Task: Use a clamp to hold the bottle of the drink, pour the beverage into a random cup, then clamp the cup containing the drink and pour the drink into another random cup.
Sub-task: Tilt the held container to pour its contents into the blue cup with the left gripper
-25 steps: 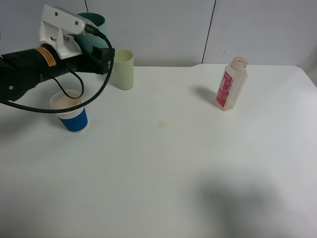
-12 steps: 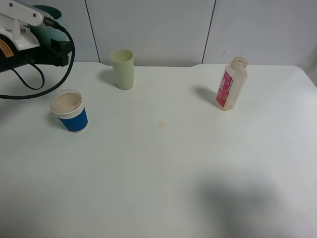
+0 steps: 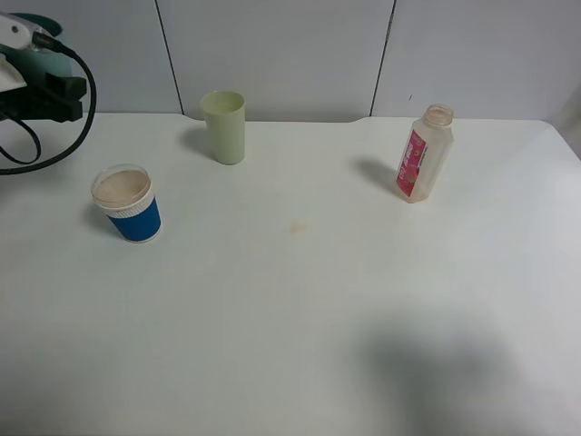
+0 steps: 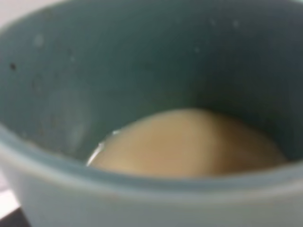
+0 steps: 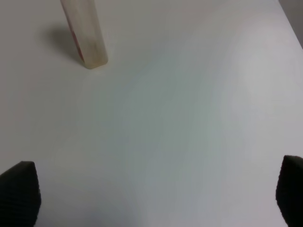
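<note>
Left jaws retreated gripping teal cup point(image 4: 142, 61), right jaws apart, three cups, one bottle point(image 3: 423, 154)

The left arm point(image 3: 36, 91) is now pulled back to the far left edge of the high view, taking the teal cup point(image 3: 41, 20) along. 1 second ago it hung over the blue cup point(image 3: 136, 216), beside the pale green tumbler point(image 3: 224, 127). Its cable point(image 3: 88, 102) no longer crosses the blue cup. The teal cup is partly hidden, perhaps more tilted.
</note>
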Controlling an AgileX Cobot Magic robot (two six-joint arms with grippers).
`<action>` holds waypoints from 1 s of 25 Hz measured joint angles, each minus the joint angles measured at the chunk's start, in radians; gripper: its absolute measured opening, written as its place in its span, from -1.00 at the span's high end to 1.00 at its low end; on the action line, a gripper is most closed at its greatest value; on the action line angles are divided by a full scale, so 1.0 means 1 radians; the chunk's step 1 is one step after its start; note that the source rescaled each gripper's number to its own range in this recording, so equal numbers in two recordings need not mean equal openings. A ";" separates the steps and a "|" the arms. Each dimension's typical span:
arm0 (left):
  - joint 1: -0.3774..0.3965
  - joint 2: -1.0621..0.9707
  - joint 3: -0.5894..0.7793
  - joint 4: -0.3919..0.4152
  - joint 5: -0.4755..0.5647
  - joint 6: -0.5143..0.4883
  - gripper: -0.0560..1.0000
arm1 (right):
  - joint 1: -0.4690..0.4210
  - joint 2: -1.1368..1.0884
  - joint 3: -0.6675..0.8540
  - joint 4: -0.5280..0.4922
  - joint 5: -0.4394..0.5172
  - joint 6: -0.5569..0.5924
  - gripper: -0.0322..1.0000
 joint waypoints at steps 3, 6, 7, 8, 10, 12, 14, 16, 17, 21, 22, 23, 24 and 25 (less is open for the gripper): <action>0.019 0.000 0.007 0.001 -0.001 0.005 0.88 | 0.000 0.000 0.000 0.000 0.000 0.000 -1.00; 0.067 -0.005 0.073 -0.013 -0.001 0.079 0.88 | 0.000 0.000 0.000 0.000 0.000 0.000 -1.00; 0.071 -0.010 0.088 -0.024 -0.001 0.104 0.88 | 0.000 0.000 0.000 0.000 0.000 0.000 -1.00; 0.070 -0.015 0.103 -0.039 -0.002 0.115 0.88 | 0.000 0.000 0.000 0.000 0.000 0.000 -1.00; 0.071 -0.023 0.121 -0.061 -0.010 0.152 0.88 | 0.000 0.000 0.000 0.000 0.000 0.000 -1.00; 0.071 -0.044 0.162 -0.124 -0.036 0.209 0.88 | 0.000 0.000 0.000 0.000 0.000 0.000 -1.00; 0.071 -0.052 0.180 -0.159 -0.042 0.229 0.88 | 0.000 0.000 0.000 0.000 0.000 0.000 -1.00; 0.071 -0.057 0.195 -0.187 -0.048 0.236 0.88 | 0.000 0.000 0.000 0.000 0.000 0.000 -1.00; 0.071 -0.061 0.205 -0.202 -0.048 0.239 0.88 | 0.000 0.000 0.000 0.000 0.000 0.000 -1.00; 0.071 -0.064 0.231 -0.240 -0.075 0.272 0.88 | 0.000 0.000 0.000 0.000 0.000 0.000 -1.00; 0.071 -0.064 0.243 -0.248 -0.077 0.294 0.88 | 0.000 0.000 0.000 0.000 0.000 0.000 -1.00; 0.071 -0.065 0.253 -0.249 -0.079 0.312 0.88 | 0.000 0.000 0.000 0.000 0.000 0.000 -1.00; 0.071 -0.065 0.261 -0.245 -0.079 0.329 0.88 | 0.000 0.000 0.000 0.000 0.000 0.000 -1.00; 0.071 -0.065 0.271 -0.231 -0.081 0.339 0.88 | 0.000 0.000 0.000 0.000 0.000 0.000 -1.00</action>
